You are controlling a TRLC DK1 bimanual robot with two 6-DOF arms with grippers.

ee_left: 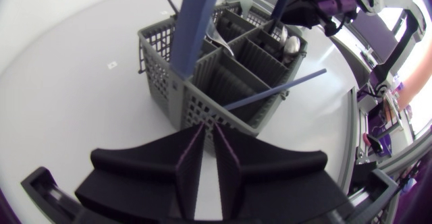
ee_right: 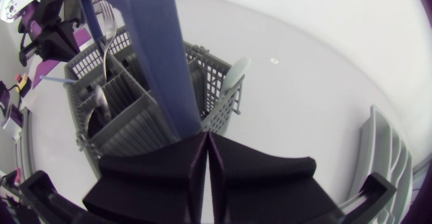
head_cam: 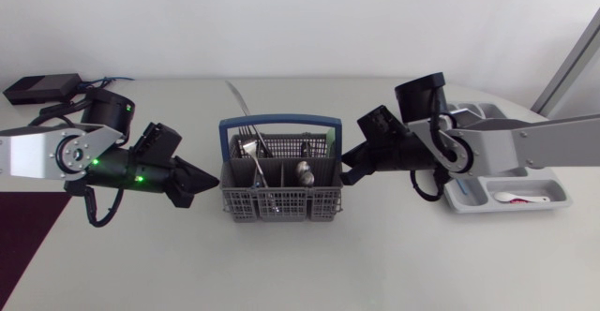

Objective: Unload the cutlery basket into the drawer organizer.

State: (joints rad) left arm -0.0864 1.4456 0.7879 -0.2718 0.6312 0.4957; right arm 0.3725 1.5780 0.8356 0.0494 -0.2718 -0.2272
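Two grippers: left gripper (head_cam: 194,185) and right gripper (head_cam: 351,168), both pressed together, empty.
Cutlery basket (head_cam: 278,199): between both tips, cutlery (head_cam: 305,171) upright inside.
Drawer organizer (head_cam: 555,199): beyond right gripper, nearer that side.

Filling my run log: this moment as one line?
left jaws: shut, empty, beside basket | right jaws: shut, empty, opposite side | basket: loaded | organizer: white spoon inside

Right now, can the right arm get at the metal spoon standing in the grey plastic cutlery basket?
Probably yes: the right gripper hangs just beside the grey plastic cutlery basket, at the end nearest the metal spoon, nothing between. It is shut, so must open first.
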